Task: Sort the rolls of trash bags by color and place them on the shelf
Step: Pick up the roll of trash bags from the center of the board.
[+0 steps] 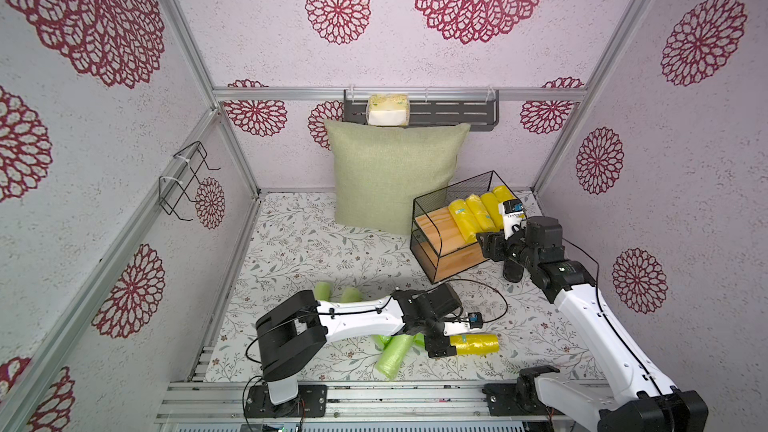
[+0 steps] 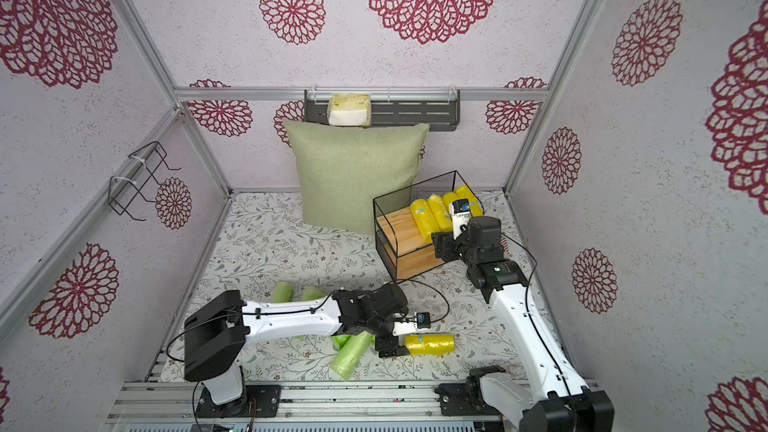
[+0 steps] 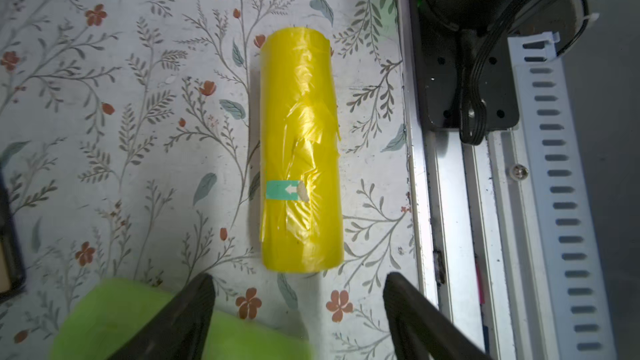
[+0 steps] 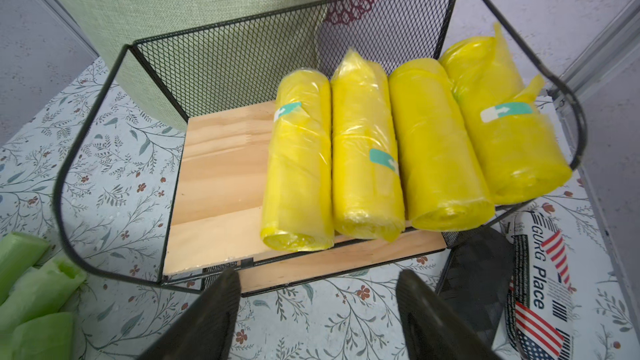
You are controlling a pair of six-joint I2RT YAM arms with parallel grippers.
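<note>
Cannot count the green rolls (image 1: pixel 390 361) near the table's (image 1: pixel 311 243) front edge, half hidden under the left arm (image 1: pixel 361 315). Then left gripper (image 3: pixel 299 277) apart, empty, just short of one yellow roll (image 3: pixel 299 154). Near the back right corner, four yellow rolls (image 4: pixel 363 154) on the shelf (image 4: pixel 214 167), right gripper (image 4: pixel 318 273) apart, empty, before it.

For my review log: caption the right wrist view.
Four yellow rolls lie on the shelf; open right gripper faces them.

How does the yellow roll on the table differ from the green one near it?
The yellow roll is bright yellow, the green roll light green. The yellow roll lies apart; the green roll lies against other green rolls. A teal sticker shows on the yellow roll, none on the green roll. Both are crinkly plastic cylinders lying on the table.
</note>
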